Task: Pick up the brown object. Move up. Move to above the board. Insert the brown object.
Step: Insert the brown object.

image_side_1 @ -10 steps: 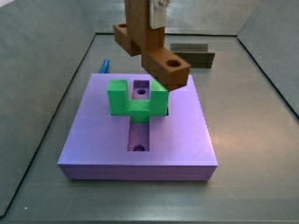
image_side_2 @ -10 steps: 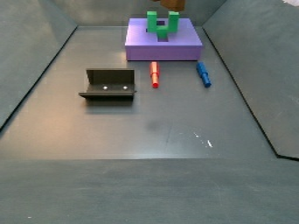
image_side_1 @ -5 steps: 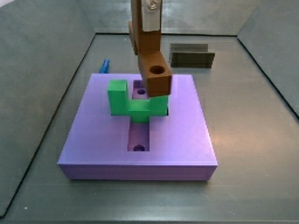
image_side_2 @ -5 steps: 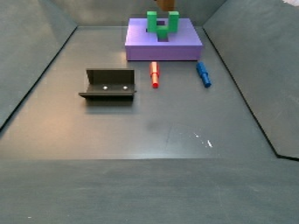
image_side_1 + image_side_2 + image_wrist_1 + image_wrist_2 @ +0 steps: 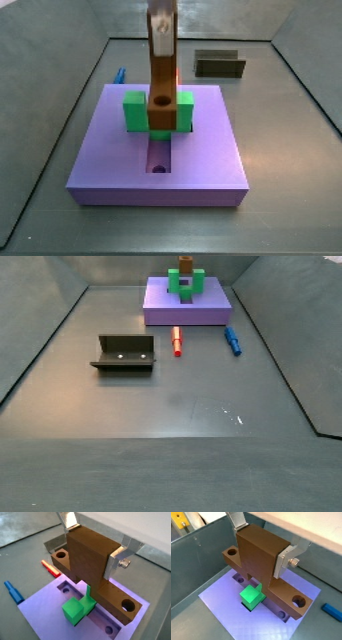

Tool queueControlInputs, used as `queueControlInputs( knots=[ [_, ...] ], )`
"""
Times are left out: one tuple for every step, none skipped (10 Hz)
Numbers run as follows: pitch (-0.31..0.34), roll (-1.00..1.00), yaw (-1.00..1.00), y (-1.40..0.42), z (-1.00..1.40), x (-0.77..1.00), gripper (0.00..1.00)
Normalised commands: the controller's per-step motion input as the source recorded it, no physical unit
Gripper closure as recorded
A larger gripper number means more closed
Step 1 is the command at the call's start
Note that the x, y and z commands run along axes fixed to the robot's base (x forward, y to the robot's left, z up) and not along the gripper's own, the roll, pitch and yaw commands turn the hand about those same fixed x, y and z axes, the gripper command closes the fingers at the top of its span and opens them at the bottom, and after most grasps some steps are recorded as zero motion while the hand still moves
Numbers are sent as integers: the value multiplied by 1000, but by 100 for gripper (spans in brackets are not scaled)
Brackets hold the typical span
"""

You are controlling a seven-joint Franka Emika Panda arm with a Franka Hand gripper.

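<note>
board (image 5: 158,150): on the floor, well apart from the fixture (image 5: 123,353)
U-shaped block (image 5: 135,112): on the board
brown object (image 5: 162,70): upright, lower end above the block's arms
gripper (image 5: 97,543): above the board, clamped on the brown object

Hand (image 5: 99,543) gripping brown object (image 5: 90,567)
</note>
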Motion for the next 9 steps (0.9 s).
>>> queueControlInputs(
  knots=[
    [0, 86, 174, -71, -337, -69, 100],
    [0, 77, 103, -94, -249, -14, 100],
    [0, 97, 0, -77, -229, 0, 100],
    [0, 116, 0, -71, -331, 0, 100],
    [0, 111, 0, -83, -360, 0, 100],
    [0, 104, 0, -63, -369, 0, 100],
    [0, 64, 0, -49, -411, 0, 100],
    [0, 86, 0, -43, -423, 0, 100],
    [0, 94, 0, -26, -400, 0, 100]
  ],
)
